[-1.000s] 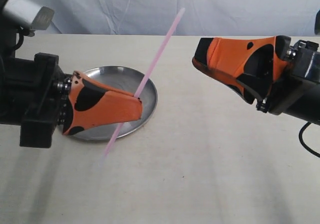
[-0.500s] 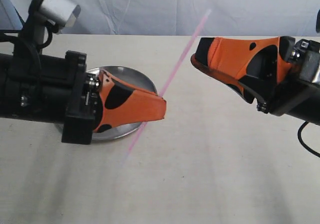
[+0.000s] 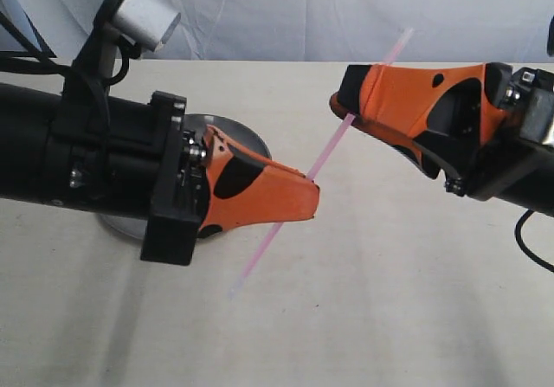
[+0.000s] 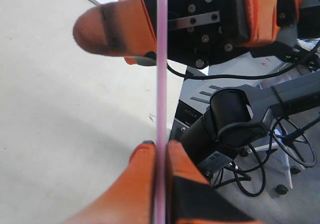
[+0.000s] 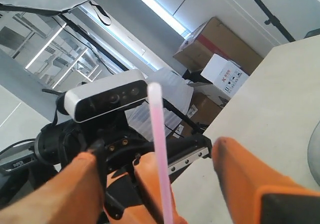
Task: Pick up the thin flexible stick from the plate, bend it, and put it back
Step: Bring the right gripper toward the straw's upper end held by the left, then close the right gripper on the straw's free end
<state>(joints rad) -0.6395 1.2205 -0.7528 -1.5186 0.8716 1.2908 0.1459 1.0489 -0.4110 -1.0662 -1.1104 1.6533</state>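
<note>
The thin pink stick [image 3: 331, 151] is straight and slants up to the right, held off the table. My left gripper [image 3: 307, 202] is shut on it below its middle, and in the left wrist view the stick [image 4: 161, 73] runs straight out from the pinched fingertips [image 4: 176, 153]. Its upper part passes through my open right gripper [image 3: 344, 99]. The right wrist view has the stick [image 5: 157, 134] between the spread fingers [image 5: 235, 159], touching neither. The steel plate [image 3: 229, 132] lies behind the left arm, mostly hidden.
The beige table [image 3: 372, 300] extends in front of and between both arms. A white cloth backdrop [image 3: 286, 6] hangs behind it. The left arm's wrist camera [image 3: 145, 15] stands above the arm.
My left gripper has carried the stick to the right, away from over the plate. The stick's upper part has come in between the right gripper's fingers. The right arm has stayed still.
</note>
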